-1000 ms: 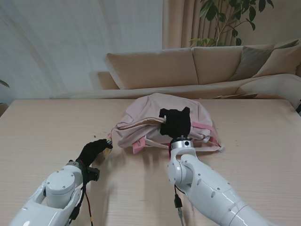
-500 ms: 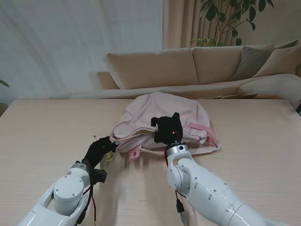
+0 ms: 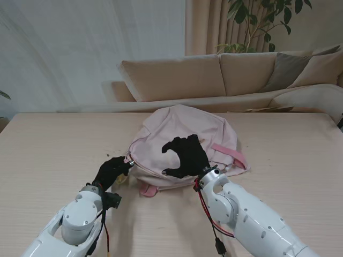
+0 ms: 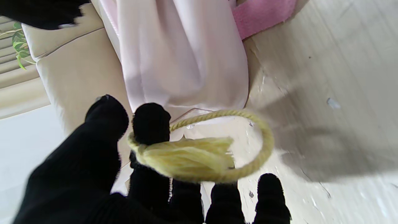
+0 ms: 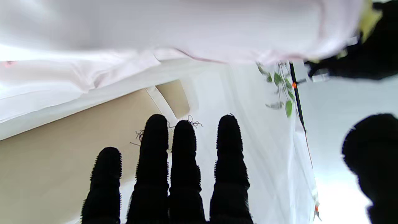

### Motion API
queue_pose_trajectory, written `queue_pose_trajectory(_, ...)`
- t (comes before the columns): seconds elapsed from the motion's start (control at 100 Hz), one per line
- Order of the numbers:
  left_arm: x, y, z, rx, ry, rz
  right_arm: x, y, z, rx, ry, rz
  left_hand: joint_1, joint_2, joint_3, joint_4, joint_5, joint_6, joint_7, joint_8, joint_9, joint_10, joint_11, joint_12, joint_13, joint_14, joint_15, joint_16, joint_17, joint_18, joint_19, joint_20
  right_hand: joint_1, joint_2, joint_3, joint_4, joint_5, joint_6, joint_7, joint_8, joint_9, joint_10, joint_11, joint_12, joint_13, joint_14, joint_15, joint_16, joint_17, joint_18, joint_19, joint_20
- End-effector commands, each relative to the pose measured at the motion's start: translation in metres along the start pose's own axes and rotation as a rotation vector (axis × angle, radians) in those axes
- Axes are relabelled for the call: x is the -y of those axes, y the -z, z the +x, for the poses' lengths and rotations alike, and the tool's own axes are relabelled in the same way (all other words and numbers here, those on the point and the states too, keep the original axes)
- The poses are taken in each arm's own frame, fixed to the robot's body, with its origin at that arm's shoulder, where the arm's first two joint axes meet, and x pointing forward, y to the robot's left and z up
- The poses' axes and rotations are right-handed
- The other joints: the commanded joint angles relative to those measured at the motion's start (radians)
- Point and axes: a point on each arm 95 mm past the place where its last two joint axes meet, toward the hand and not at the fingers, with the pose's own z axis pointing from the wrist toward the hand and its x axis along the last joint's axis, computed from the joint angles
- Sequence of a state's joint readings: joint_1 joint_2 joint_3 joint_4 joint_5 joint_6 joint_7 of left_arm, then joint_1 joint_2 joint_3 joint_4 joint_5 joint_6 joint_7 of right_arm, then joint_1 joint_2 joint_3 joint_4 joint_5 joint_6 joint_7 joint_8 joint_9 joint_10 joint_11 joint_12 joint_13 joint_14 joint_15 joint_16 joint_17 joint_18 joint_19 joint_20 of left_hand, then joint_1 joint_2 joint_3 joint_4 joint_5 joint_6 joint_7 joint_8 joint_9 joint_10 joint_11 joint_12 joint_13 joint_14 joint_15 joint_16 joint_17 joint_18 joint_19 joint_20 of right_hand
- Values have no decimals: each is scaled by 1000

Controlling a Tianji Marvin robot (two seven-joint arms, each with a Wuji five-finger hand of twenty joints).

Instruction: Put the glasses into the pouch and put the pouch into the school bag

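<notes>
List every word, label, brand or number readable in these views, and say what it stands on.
None: no readable text in any view.
The pink school bag shows plain fabric, no logo or label.
The yellow cord loop and the left robot hand holding it carry no marking.

Bright daylight, blurred wrist views

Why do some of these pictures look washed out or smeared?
Right wrist view: the pink school bag is overexposed and blurred, the backlit fingers mere silhouettes. Left wrist view: the table is streaked, but the yellow cord loop stays fairly sharp. Stand view: evenly lit and crisp, soft shadows under the right hand.
</notes>
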State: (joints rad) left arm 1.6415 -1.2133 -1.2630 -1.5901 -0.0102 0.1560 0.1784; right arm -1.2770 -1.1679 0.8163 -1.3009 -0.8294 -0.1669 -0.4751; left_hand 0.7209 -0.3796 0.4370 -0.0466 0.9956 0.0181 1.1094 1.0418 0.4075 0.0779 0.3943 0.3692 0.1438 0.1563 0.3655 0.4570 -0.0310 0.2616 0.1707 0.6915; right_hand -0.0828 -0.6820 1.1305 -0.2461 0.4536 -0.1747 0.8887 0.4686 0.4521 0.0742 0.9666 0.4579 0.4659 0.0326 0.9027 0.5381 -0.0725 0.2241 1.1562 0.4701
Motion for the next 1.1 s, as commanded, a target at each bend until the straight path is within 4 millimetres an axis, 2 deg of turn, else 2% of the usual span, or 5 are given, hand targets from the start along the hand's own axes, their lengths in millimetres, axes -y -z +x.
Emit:
queue_pose_trajectory(0.0, -5, 1, -2, -4, -2, -16, -8, -7, 10, -19, -43, -35, -38, 0, 25, 3, 66, 6, 42, 30, 25, 0, 14, 15, 7, 4, 24, 18, -1, 12, 26, 24, -20, 26, -34, 56, -53, 15, -5, -44, -30, -17, -6, -9, -40, -21, -16, -10, -17, -15, -40, 29)
queue_pose_trajectory(0.22, -7, 5, -3, -21, -32, -16, -24, -34, 18, -75, -81, -68, -43, 6, 28, 4, 78, 3, 57, 47, 33, -1, 18, 19, 9, 3, 38, 25, -2, 13, 25, 26, 182, 84, -119, 92, -25, -96, -30, -78, 25, -25, -75, -33, -10, -31, -106, -55, -8, -29, 19, 79)
queue_pose_trajectory(0.45, -12, 15, -7, -45, -132, -23, -12, -77, 16, -75, -39, 28, -51, 14, 21, 1, 68, -8, 49, 55, 30, -3, 15, 21, 10, 4, 42, 26, -1, 15, 25, 28, 376, -55, 148, 84, -110, -291, -117, -132, -48, -117, -151, -59, -63, -83, -217, -105, -9, -45, -20, 2)
queue_pose_trajectory(0.7, -19, 21, -8, -75, -246, -91, 9, -110, 24, -121, -11, 185, -59, 19, 9, 1, 59, -30, 45, 63, 33, -10, 18, 26, 18, 3, 51, 31, -1, 17, 23, 28, 556, -101, 274, 100, -149, -284, -235, -225, -212, -168, -173, -74, -137, -130, -289, -139, -9, -68, -51, -60)
queue_pose_trajectory(1.09, -26, 28, -14, -111, -372, -153, 34, -122, 43, -227, 88, 378, -61, 36, -42, 9, 27, -86, 33, 102, 39, -42, 114, 181, 29, 7, 168, 128, -5, 12, 28, 38, 625, -218, 334, 95, -185, -278, -265, -264, -269, -180, -307, -145, -200, -159, -326, -159, -9, -82, -65, -92)
